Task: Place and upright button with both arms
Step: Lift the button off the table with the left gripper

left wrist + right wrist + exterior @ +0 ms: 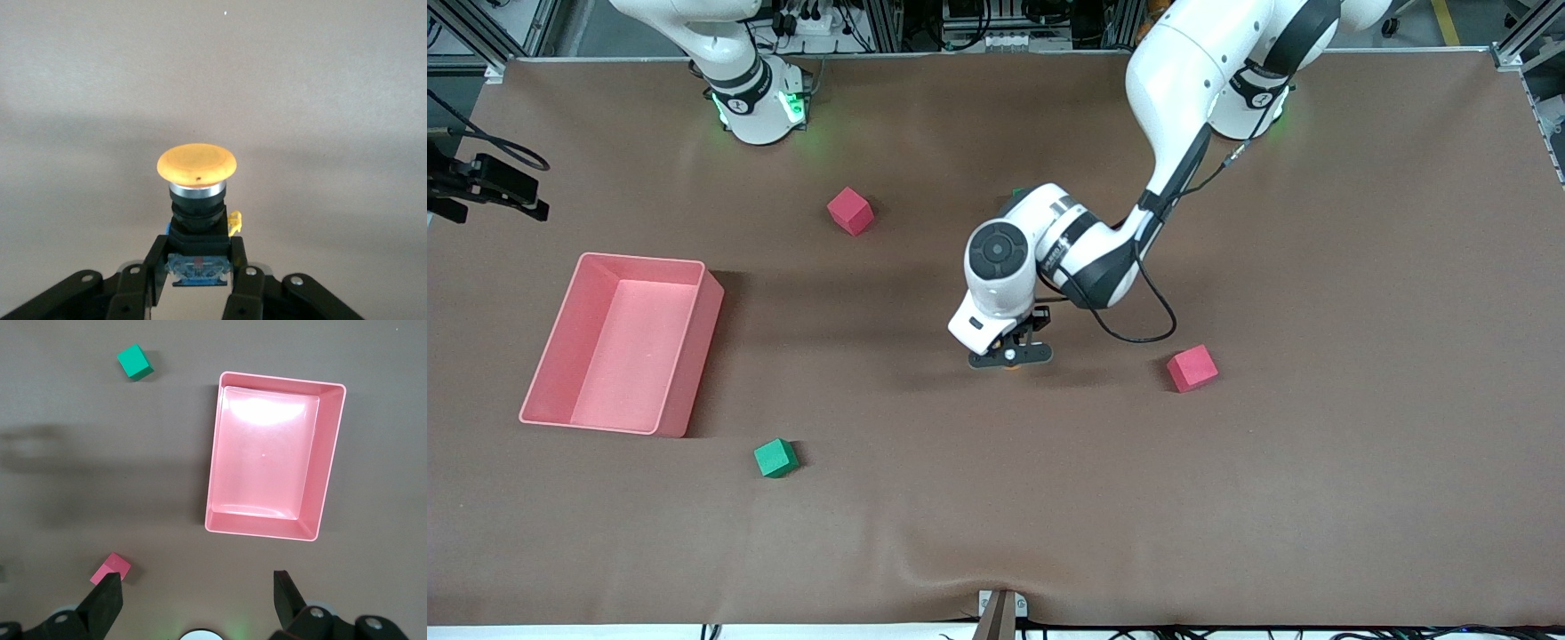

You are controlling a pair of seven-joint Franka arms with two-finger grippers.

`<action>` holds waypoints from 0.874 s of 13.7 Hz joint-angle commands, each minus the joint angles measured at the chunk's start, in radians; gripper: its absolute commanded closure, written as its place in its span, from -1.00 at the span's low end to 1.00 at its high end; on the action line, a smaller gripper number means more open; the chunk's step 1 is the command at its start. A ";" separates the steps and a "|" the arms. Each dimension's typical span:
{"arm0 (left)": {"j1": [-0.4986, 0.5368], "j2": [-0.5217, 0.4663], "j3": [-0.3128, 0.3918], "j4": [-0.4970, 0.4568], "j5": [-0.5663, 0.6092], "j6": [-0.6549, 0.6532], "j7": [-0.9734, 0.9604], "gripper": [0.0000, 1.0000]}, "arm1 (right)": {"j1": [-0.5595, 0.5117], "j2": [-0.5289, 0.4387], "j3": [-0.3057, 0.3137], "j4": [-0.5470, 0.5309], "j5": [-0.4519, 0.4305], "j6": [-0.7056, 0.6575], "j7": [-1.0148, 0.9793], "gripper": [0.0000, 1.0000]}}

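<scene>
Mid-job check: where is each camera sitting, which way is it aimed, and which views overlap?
Front view: high across the table, facing the bases; both arms show, the left hand low at mid-table.
Left wrist view: on the left wrist, looking along its fingers, shut on the button.
Right wrist view: on the waiting right arm, looking down past its open hand at the pink bin.
Shared: front and right wrist views both show the bin, the green cube and a red cube.

A pink bin [685,391], two red cubes [850,211] [1192,368], a green cube [775,458].
</scene>
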 commanded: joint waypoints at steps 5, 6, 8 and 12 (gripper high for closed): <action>-0.063 -0.089 -0.004 -0.152 0.282 0.137 -0.339 0.67 | -0.006 -0.006 0.004 -0.002 -0.011 -0.009 0.002 -1.00; -0.059 -0.130 -0.003 -0.206 0.283 0.191 -0.346 0.67 | -0.005 -0.006 0.004 -0.002 -0.011 -0.009 0.002 -1.00; -0.054 -0.207 0.002 -0.319 0.331 0.288 -0.365 0.67 | -0.005 -0.006 0.004 -0.002 -0.011 -0.009 0.002 -1.00; -0.065 -0.189 -0.004 -0.341 0.570 0.299 -0.618 0.70 | -0.005 -0.006 0.004 -0.002 -0.011 -0.009 0.002 -1.00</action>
